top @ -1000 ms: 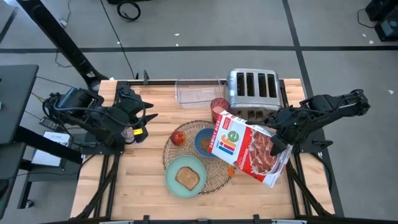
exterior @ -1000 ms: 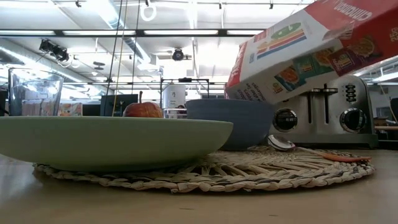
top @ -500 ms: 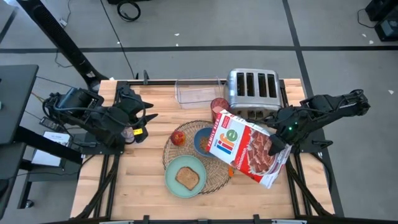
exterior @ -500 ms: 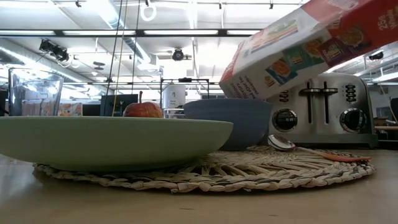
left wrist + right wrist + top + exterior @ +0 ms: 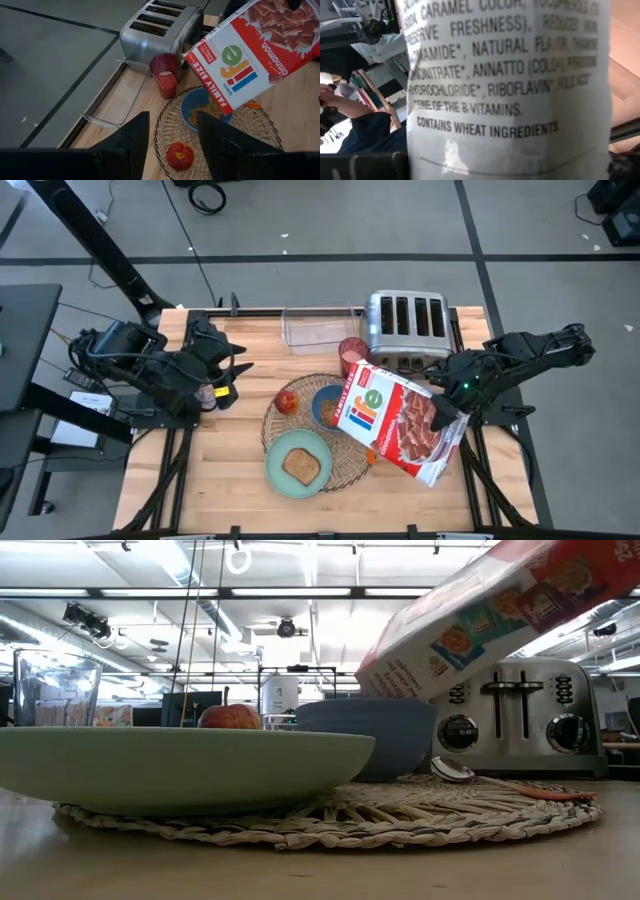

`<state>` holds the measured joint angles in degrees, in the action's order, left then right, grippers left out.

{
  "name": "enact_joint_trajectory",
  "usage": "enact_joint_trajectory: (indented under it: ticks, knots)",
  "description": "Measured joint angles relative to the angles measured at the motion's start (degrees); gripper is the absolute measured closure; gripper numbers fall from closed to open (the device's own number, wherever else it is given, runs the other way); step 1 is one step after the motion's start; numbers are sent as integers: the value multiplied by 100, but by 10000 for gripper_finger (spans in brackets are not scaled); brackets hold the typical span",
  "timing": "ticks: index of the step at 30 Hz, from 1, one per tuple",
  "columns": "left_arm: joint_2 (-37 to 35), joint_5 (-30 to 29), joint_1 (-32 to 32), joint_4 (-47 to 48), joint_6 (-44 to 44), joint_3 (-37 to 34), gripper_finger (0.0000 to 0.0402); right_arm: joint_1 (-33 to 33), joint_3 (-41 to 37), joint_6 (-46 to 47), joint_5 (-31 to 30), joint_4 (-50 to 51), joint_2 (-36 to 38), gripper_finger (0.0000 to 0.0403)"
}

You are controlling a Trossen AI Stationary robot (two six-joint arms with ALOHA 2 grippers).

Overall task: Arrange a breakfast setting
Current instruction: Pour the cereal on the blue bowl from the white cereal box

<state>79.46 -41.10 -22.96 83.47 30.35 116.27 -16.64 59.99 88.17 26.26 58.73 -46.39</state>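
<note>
I am pinching the big red cardboard cereal box (image 5: pixel 398 423) in my right gripper (image 5: pixel 447 409), tipping it over the blue bowl (image 5: pixel 327 408) on the round wicker placemat (image 5: pixel 352 463) so cereal can fall in.

Off-task items on the table

A chrome toaster (image 5: pixel 405 328) stands beside a clear bin (image 5: pixel 318 328); a tilted cereal box (image 5: pixel 400 420), seemingly open, hangs nearby.

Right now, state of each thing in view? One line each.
cereal box: held by the right gripper, tilted open end down over the blue bowl
blue bowl: on the wicker placemat, some cereal inside
mint-green plate: holds toast slice
red apple: on placemat
pink cup: upright
toaster: slots empty
clear bin: empty
left gripper: open, holding nothing
</note>
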Motion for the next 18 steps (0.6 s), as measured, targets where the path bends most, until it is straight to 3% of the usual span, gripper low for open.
enact_joint_trajectory:
  ticks: [18]
  knots:
    - [-4,85,-4,1,-2,0,230,2,0,-314,-420,364,111,190]
